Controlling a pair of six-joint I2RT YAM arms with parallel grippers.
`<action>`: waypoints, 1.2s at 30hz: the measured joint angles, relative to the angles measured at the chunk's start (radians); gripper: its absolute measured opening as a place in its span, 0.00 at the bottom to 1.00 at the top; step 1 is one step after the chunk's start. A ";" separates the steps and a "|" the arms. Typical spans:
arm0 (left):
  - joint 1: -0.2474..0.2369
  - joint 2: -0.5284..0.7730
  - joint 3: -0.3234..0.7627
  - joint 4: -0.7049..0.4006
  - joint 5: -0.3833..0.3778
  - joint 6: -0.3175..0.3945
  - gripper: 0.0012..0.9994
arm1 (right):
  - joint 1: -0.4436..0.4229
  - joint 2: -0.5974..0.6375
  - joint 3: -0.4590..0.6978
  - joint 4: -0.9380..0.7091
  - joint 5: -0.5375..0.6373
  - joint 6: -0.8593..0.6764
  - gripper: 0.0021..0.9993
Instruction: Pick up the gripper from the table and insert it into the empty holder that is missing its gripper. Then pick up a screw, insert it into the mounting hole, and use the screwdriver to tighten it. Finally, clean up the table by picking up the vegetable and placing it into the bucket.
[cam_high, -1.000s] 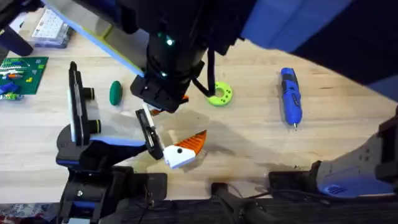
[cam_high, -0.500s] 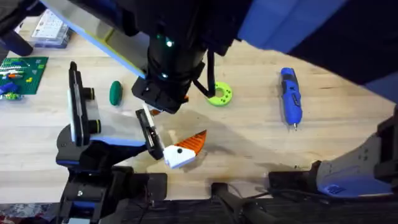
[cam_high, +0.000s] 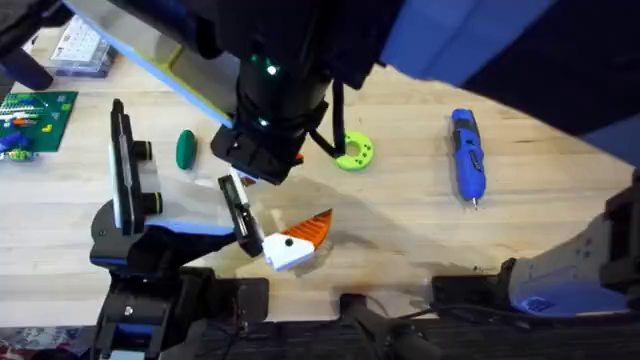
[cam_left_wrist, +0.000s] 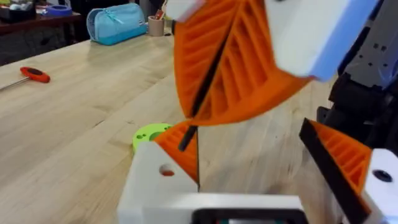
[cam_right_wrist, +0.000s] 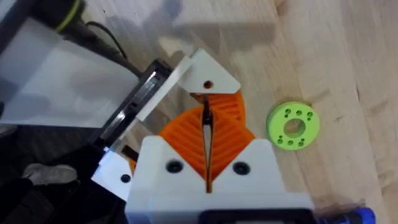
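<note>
My left gripper (cam_left_wrist: 249, 152) stands open low over the table. The white-and-orange gripper (cam_high: 297, 238) sits at the left arm's end as one of its fingers (cam_left_wrist: 163, 171), a small mounting hole showing in its white base (cam_right_wrist: 208, 84). My right gripper (cam_right_wrist: 205, 118) reaches across and hangs just above it, orange pads pressed shut on a thin dark screw (cam_left_wrist: 199, 99) whose tip points down beside that hole. The blue screwdriver (cam_high: 467, 155) lies at the right. At the left lies the dark-green vegetable (cam_high: 185, 149). The bucket is out of view.
A lime-green ring disc (cam_high: 353, 152) lies just past the grippers. A green circuit board (cam_high: 35, 118) and a clear parts box (cam_high: 80, 45) sit at the far left. A red-handled tool (cam_left_wrist: 31, 74) lies farther off on the table.
</note>
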 joint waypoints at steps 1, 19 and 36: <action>0.000 0.000 0.000 0.000 0.000 0.000 0.99 | 0.000 0.002 0.000 0.000 0.000 0.000 0.01; 0.000 0.000 0.000 0.000 0.000 0.000 0.99 | 0.000 0.033 0.000 0.001 -0.003 0.000 0.01; 0.000 0.000 0.000 0.000 0.000 0.000 0.99 | 0.000 0.033 0.000 0.006 -0.004 0.000 0.01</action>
